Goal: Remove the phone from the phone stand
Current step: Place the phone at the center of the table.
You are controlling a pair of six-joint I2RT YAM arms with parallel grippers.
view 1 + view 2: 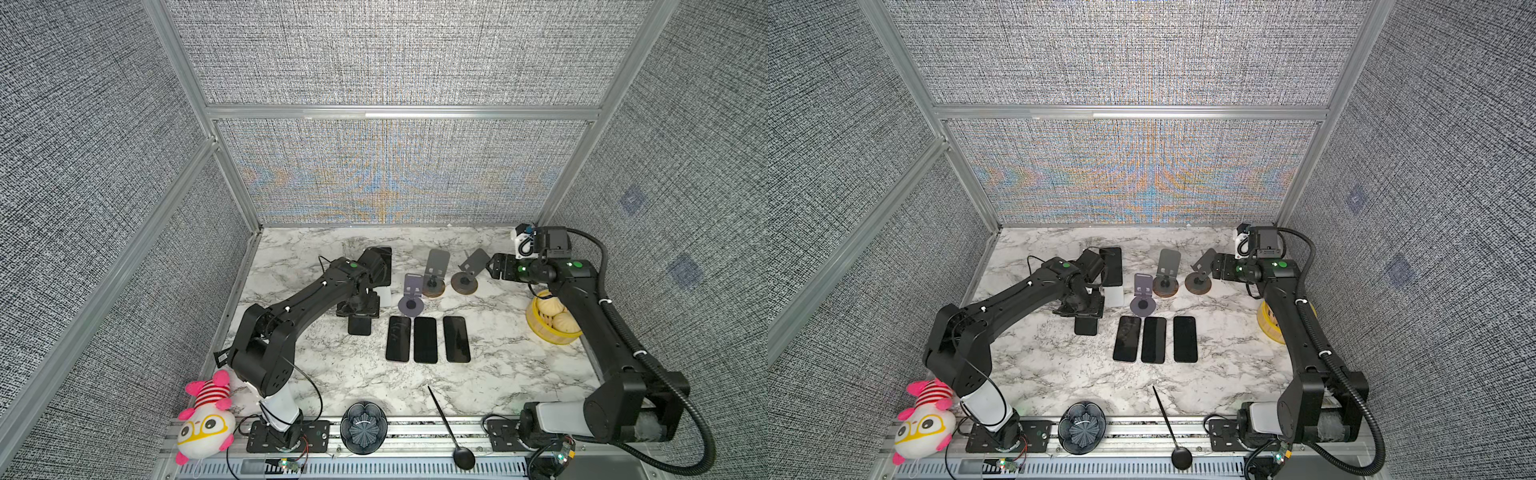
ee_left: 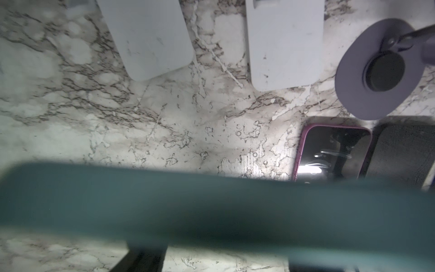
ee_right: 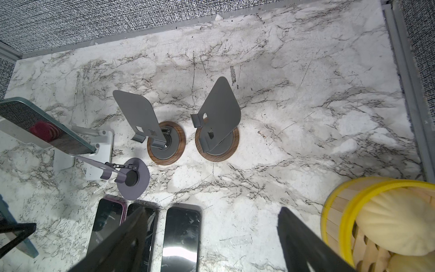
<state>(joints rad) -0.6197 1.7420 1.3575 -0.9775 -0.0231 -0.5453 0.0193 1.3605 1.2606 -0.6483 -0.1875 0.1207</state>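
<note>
Bright, even overhead light fills both top views. Shadows on the marble table are soft, and the back wall shimmers with coloured moiré. In the left wrist view a teal phone smears out of focus across 6 o'clock. In the right wrist view, glare streaks a flat phone at 6 o'clock.
</note>
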